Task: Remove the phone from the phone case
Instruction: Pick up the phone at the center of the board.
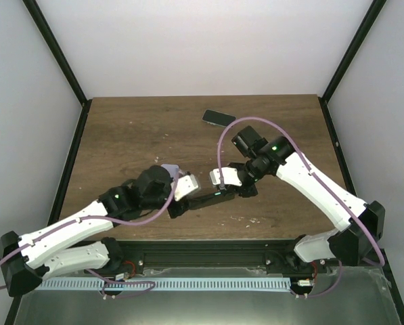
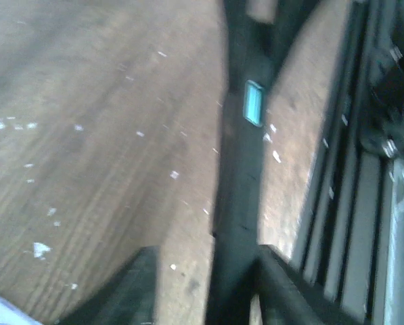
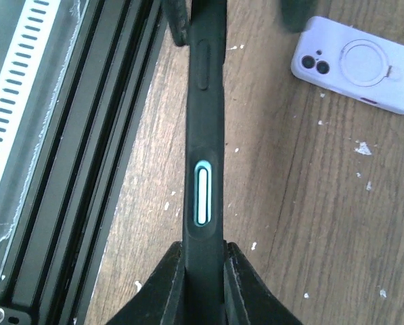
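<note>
A black phone case with a phone in it is held edge-on above the table's front middle, between both arms. Its teal side button faces the right wrist camera. My right gripper is shut on one end of it; it also shows in the top view. My left gripper is open around the other end: the right finger touches the case, and the left finger stands apart. The left gripper is at the case's left end in the top view.
A lilac phone case with a ring on its back lies flat on the wood behind the left gripper. A second dark phone lies at the far middle. The black frame rail runs along the near edge.
</note>
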Robot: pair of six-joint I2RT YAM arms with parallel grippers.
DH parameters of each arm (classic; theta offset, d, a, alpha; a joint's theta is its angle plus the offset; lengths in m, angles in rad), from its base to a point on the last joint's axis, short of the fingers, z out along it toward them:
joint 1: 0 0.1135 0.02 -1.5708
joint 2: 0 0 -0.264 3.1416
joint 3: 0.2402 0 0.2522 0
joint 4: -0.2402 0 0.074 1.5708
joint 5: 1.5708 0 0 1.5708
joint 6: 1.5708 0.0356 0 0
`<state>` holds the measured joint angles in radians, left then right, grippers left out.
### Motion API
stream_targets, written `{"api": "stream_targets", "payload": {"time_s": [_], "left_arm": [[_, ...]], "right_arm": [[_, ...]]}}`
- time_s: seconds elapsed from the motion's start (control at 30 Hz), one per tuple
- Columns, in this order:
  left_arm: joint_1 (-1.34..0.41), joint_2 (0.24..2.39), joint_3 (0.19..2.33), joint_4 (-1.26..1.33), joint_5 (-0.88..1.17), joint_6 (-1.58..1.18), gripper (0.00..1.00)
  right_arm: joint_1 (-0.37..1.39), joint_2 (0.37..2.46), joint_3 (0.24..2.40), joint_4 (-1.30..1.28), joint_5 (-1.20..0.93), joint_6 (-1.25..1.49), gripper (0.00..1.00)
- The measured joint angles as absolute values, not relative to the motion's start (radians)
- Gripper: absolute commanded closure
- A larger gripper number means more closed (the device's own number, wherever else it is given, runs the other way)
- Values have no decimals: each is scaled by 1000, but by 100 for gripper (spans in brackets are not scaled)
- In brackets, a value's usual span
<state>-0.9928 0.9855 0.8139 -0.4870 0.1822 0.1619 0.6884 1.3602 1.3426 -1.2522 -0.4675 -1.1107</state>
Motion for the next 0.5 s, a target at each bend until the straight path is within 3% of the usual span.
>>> {"api": "stream_targets", "payload": {"time_s": [0.07, 0.17, 0.37, 0.5], "left_arm": [[-948, 976, 816, -447, 168, 151, 23], [-853, 947, 817, -369, 158, 87, 10], [-596, 883, 819, -134, 110, -173, 7], [-480, 883, 788, 89, 231, -355, 16]], "right_arm": [[677, 1363, 1349, -1241, -472, -1091, 99], [605, 1367, 1369, -1211, -535, -1052, 99], [345, 1370, 1393, -1063, -812, -835, 99], [215, 1335, 1304, -805, -1049, -553, 99]]}}
